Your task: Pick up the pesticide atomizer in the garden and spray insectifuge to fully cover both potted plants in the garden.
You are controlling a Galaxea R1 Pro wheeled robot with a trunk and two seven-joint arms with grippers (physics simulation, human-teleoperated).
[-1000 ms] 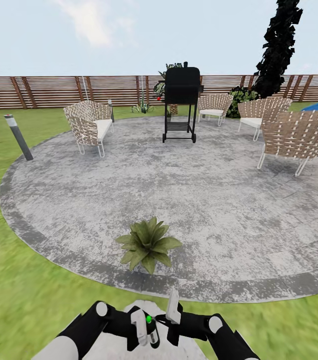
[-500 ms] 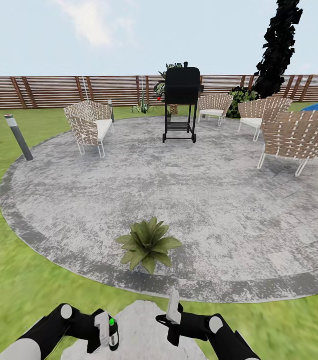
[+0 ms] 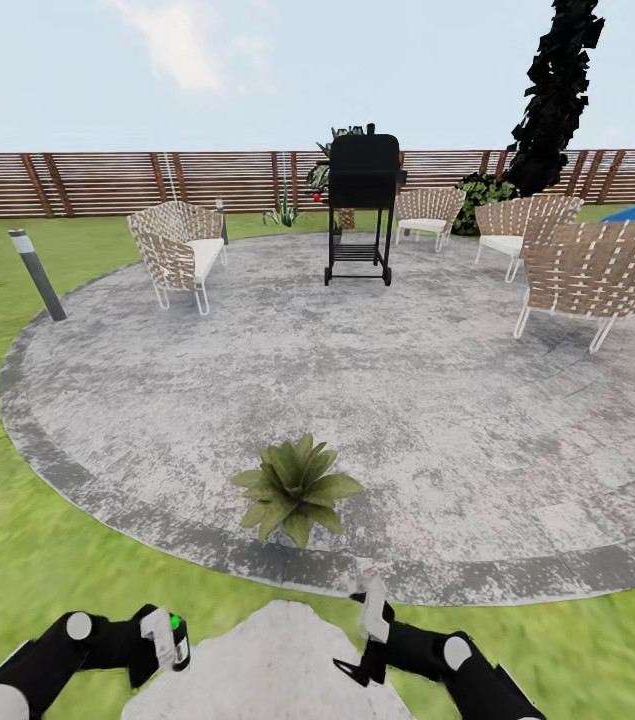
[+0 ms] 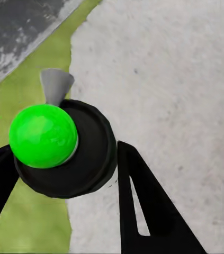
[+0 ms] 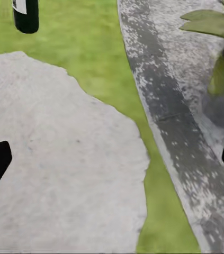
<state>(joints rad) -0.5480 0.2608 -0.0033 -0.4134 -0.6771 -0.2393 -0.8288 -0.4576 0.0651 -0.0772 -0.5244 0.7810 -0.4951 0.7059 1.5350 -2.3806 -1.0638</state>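
Pesticide atomizer upright, clamped in left gripper, potted plant ahead at twelve o'clock on the paving; right gripper wide, empty, nearer it.

Pesticide atomizer upright, green-capped, clamped in left end effector; potted plant on paving edge.

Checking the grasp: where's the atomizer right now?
The pesticide atomizer is held in the left tool, low at the head view's left, above the pale stepping stone and nearer than the potted plant.
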